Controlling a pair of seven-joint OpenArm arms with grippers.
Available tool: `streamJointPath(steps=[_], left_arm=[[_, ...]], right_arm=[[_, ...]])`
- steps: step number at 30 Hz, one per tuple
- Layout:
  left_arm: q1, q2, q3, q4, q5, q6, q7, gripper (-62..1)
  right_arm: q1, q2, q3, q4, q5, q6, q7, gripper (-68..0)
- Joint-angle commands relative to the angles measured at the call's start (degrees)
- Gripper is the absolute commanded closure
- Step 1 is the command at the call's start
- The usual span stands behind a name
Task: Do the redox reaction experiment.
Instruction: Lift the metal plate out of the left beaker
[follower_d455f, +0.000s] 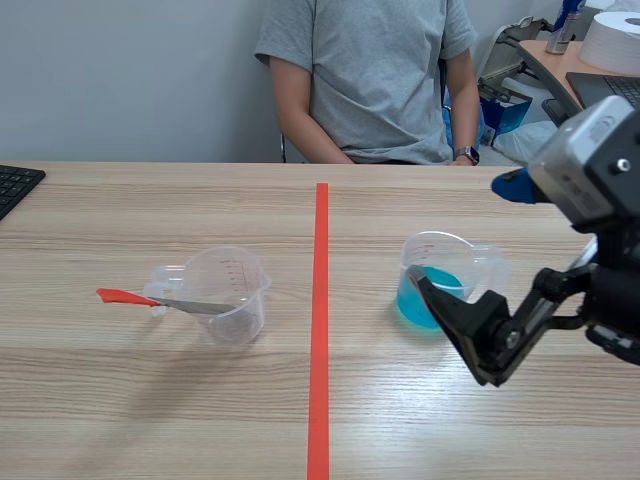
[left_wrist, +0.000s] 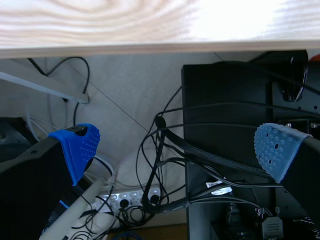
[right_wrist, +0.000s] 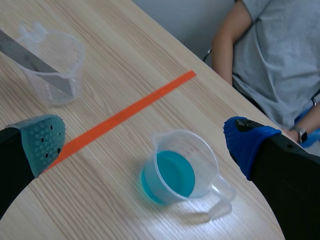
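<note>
Looks early: blade (follower_d455f: 178, 302) in dry left cup (follower_d455f: 232, 295), blue liquid (follower_d455f: 422, 302) unpoured in right cup (follower_d455f: 472, 262), right gripper (right_wrist: 145, 145) and left gripper (left_wrist: 177, 150) wide, empty.

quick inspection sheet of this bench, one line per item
surface: wooden table, orange tape line down the middle
job's things: cup of blue liquid right of the tape; clear cup left of it, a tool with a red handle resting in it
clutter: keyboard corner at the left edge
grippers: right gripper open, hovering near the blue liquid; left gripper open, off the table
cables: black cables and a power strip under the table
surroundings: person seated across; paper roll behind
</note>
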Motion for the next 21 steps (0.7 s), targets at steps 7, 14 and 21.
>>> streamJointPath(steps=[7,14,21], left_arm=[[-5.9,-0.33,4.79,-6.16,2.03,-0.07,-0.79,-62.3],[-9.35,-0.2,7.15,-10.54,2.03,-0.07,-0.79,-62.3],[-10.12,0.48,7.13,-11.32,2.01,-0.07,-0.81,-62.3]], right_arm=[[9.35,-0.02,-12.66,0.74,-4.39,-1.07,0.79,-67.9],[15.76,-2.78,-24.11,-3.78,-10.49,-3.58,1.01,-67.9],[20.35,-8.44,-33.75,-11.32,-15.91,-8.52,4.28,-67.9]])
